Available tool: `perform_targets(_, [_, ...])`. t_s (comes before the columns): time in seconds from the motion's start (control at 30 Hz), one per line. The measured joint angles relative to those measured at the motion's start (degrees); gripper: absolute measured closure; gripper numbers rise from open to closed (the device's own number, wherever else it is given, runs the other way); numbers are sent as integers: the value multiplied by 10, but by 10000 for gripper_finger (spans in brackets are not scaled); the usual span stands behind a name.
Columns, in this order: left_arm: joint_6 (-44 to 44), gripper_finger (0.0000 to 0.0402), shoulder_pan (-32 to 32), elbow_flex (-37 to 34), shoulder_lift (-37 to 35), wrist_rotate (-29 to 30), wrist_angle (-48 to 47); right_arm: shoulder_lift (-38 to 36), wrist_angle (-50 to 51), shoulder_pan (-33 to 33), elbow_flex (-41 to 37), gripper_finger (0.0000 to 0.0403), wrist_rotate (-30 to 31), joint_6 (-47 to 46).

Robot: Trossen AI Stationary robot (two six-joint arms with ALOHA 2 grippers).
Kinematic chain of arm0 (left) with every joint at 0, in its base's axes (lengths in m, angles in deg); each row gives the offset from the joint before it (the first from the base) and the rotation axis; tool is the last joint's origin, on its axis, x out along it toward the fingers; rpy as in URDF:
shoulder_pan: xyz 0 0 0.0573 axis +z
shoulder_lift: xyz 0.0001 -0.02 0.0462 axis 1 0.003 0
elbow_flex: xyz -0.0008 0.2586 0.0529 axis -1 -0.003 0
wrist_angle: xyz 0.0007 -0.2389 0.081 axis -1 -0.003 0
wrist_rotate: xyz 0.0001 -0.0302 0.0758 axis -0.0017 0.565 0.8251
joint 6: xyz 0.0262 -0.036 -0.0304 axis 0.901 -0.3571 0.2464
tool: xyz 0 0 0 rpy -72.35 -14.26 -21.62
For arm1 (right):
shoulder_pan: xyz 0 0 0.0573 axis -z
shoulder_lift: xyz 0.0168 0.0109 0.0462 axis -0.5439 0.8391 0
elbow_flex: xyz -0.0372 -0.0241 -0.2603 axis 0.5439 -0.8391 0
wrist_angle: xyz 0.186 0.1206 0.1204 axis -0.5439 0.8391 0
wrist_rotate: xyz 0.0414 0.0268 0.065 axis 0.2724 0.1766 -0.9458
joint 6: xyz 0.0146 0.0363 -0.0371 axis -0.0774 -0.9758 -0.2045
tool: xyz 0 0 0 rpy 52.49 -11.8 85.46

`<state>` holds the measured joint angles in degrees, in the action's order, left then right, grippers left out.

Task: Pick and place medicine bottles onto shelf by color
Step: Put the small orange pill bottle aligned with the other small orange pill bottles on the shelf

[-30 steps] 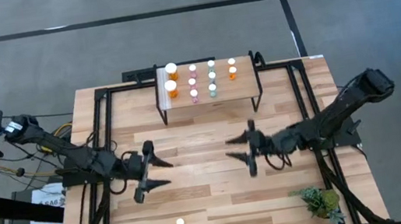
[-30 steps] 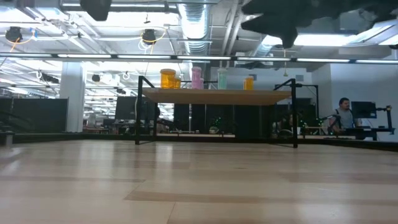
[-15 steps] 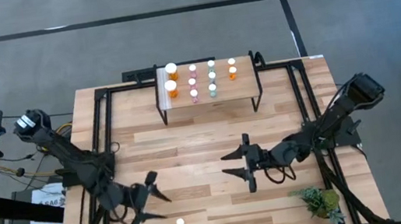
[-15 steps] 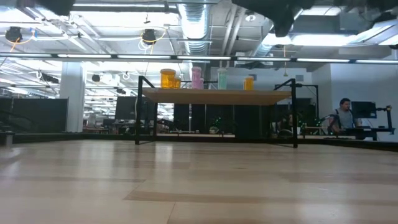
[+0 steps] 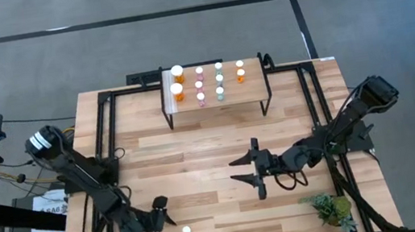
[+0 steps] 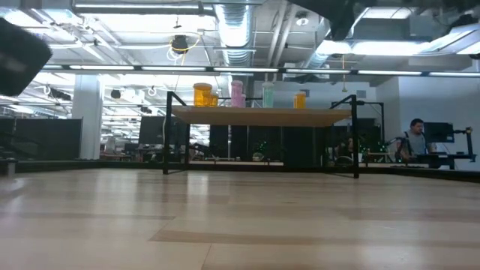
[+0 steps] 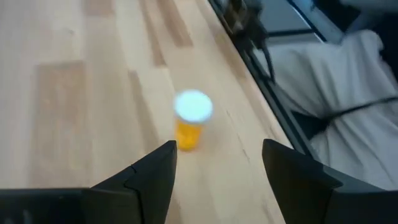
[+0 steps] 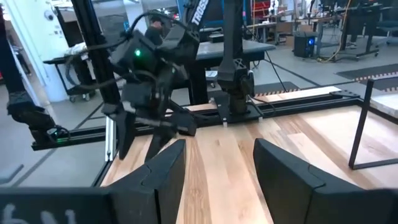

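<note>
Wood table [image 5: 195, 146] w/ big workshop room behind; left gripper [image 5: 156, 228] fingers apart by orange bottle [image 5: 186, 230], right gripper [image 5: 251, 168] spread, empty.

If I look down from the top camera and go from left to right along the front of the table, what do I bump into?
Left gripper with open jaws → the last orange bottle standing alone → right gripper, jaws open too → small green plant.

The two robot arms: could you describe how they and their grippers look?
Both arms are dark, slim and jointed. The left gripper and the right gripper each end in two black, pointed, wedge-shaped fingers. The left arm carries whitish lettering near its elbow, and a small green light glows on its wrist.
</note>
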<state>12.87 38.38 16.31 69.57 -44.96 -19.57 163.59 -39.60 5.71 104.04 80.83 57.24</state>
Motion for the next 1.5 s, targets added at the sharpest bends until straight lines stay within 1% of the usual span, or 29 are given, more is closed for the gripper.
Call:
perform_targets(0.1, [-5,172,0,0,33,-15,24,0,-1,0,0,193,0,0])
perform_targets(0.37, [-38,170,7,-1,124,-4,58,6,3,1,-1,193,1,1])
perform_targets(0.5, [-37,170,11,-1,163,0,106,6,2,1,-1,193,1,1])
perform_targets(0.63, [-30,170,18,-24,190,0,192,6,0,4,-1,193,1,1])
perform_targets(0.77, [-29,170,23,-66,202,1,292,6,0,7,-1,193,2,0])
perform_targets(0.9, [-14,170,26,-95,203,38,347,6,0,8,-1,193,2,-7])
perform_targets(0.97, [-5,170,26,-97,203,59,348,6,1,8,-1,193,2,-8])
perform_targets(1.07, [10,170,26,-96,203,70,348,6,2,8,-1,193,2,-7])
perform_targets(1.23, [20,170,26,-90,203,52,347,6,1,8,-1,193,2,-1])
perform_targets(1.5, [21,170,26,-89,203,46,348,6,0,8,-1,193,2,0])
